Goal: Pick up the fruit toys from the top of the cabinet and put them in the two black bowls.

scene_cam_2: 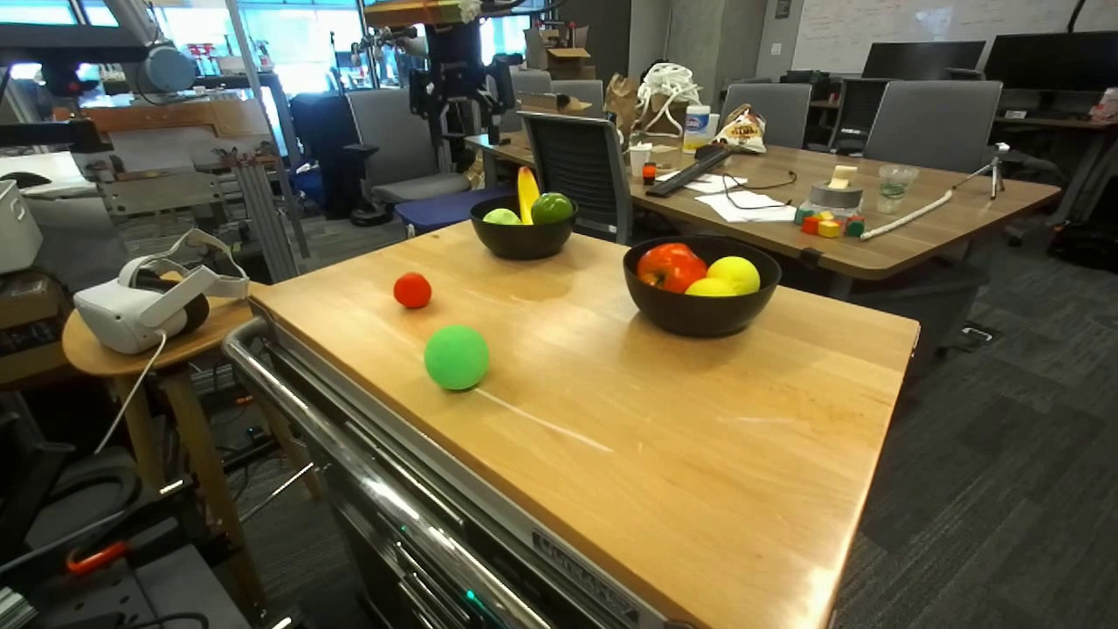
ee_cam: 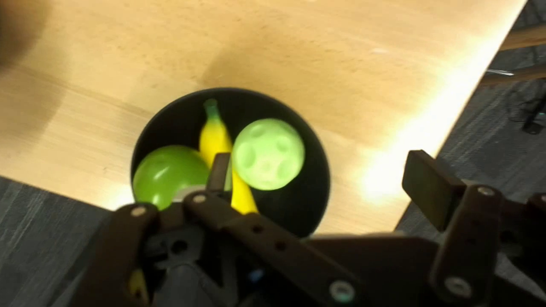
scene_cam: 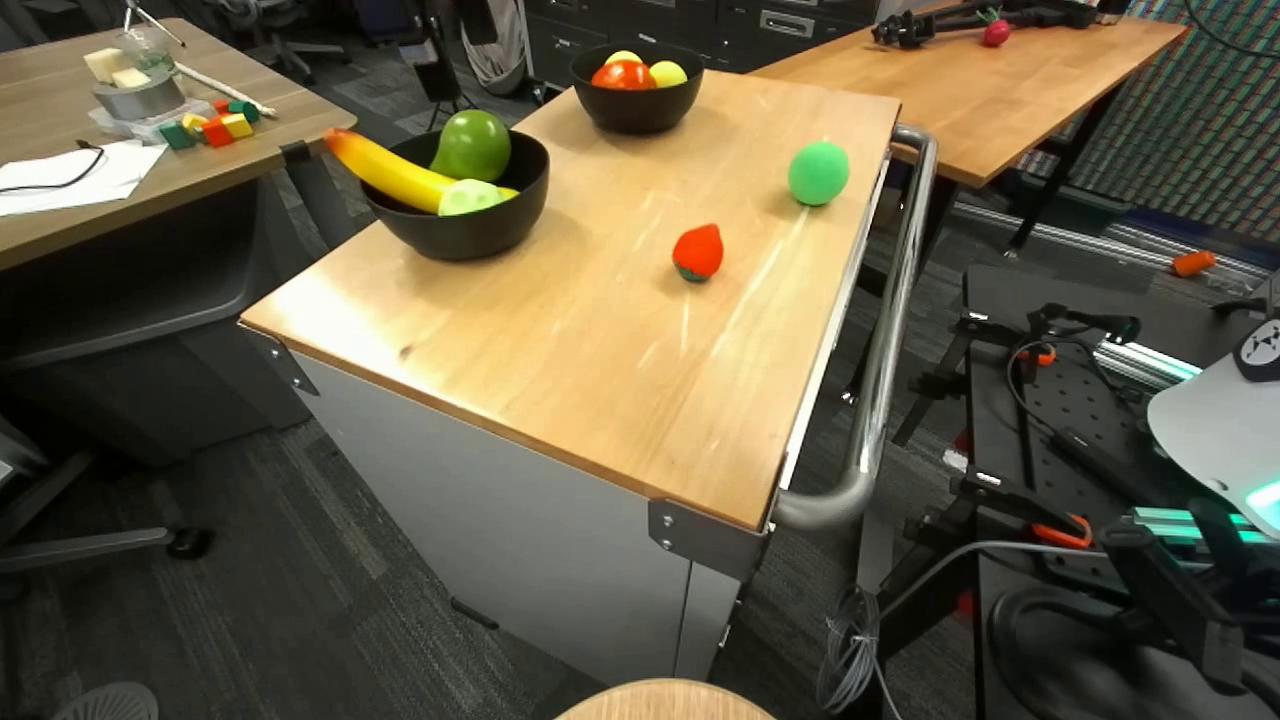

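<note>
In an exterior view the table is pale, scratched wood, with a steel rail along its 3 o'clock edge and grey carpet below; a desk bearing blocks stands at 10 o'clock. On the table, the banana bowl sits at 10 and the other bowl, holding red and yellow fruit, at 12; a green ball lies loose at 2, a strawberry nearer the middle. In the wrist view the end effector has its fingers spread wide and grips nothing. In the banana bowl, the banana runs from 11 toward 5 o'clock between a green fruit at 9 and a pale ball at 3; one finger partly covers banana and green fruit. In an exterior view the end effector hangs at 11 o'clock, higher than the bowls; a mesh chair stands behind the banana bowl, and a headset rests on a stool at 9.
</note>
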